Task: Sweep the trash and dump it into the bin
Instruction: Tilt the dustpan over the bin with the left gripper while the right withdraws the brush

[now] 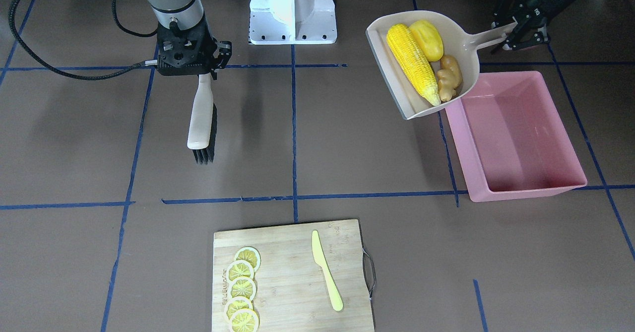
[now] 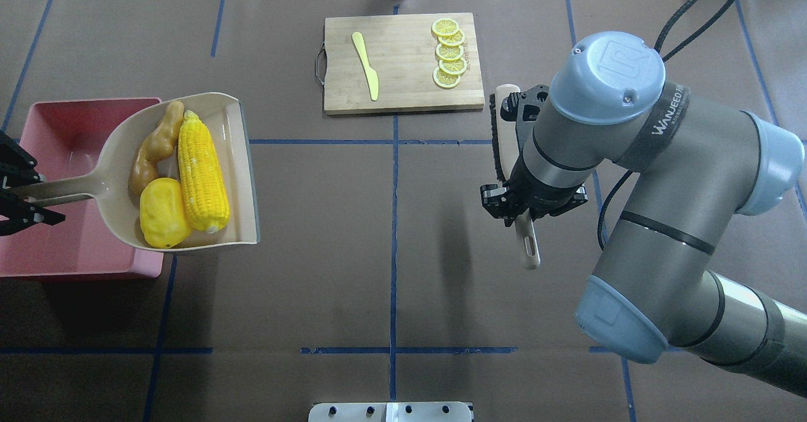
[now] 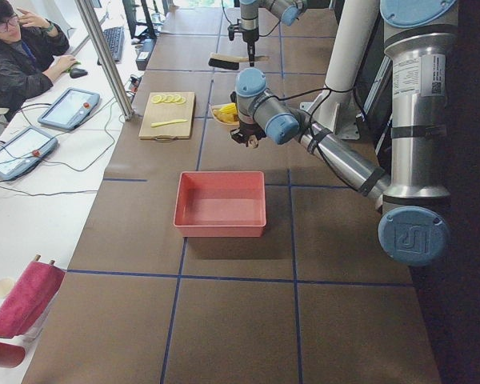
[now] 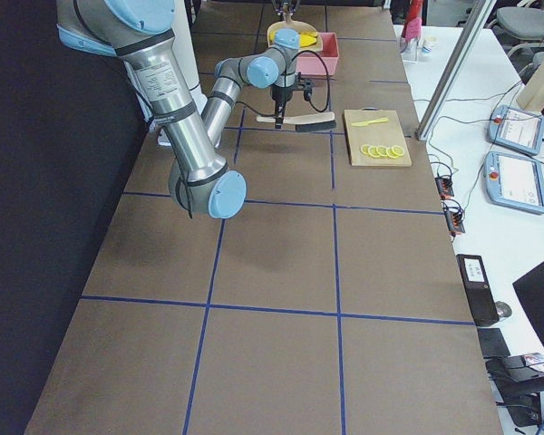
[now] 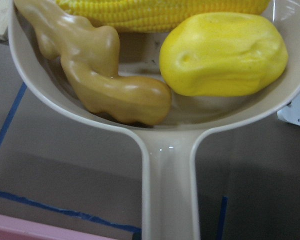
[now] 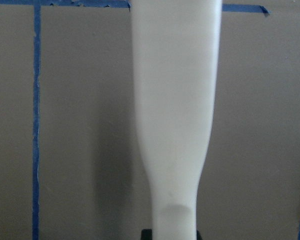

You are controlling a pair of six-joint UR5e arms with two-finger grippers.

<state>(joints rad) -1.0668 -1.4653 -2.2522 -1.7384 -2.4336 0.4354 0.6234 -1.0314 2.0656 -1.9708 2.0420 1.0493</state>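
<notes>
Our left gripper point(image 1: 513, 32) pinches the dustpan point(image 1: 459, 34) handle in the front view. The corn cob point(image 1: 412, 64), yellow lump point(image 1: 426, 40) and ginger root point(image 1: 449, 78) lie in the pan, which overlaps the pink bin point(image 1: 516, 128). Overhead, we see the right gripper point(image 2: 518, 216) clamped on the brush point(image 2: 529, 248).

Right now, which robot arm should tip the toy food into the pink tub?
Left: the left gripper holds the loaded dustpan next to the pink bin; the right gripper, far off, holds only the brush.
</notes>
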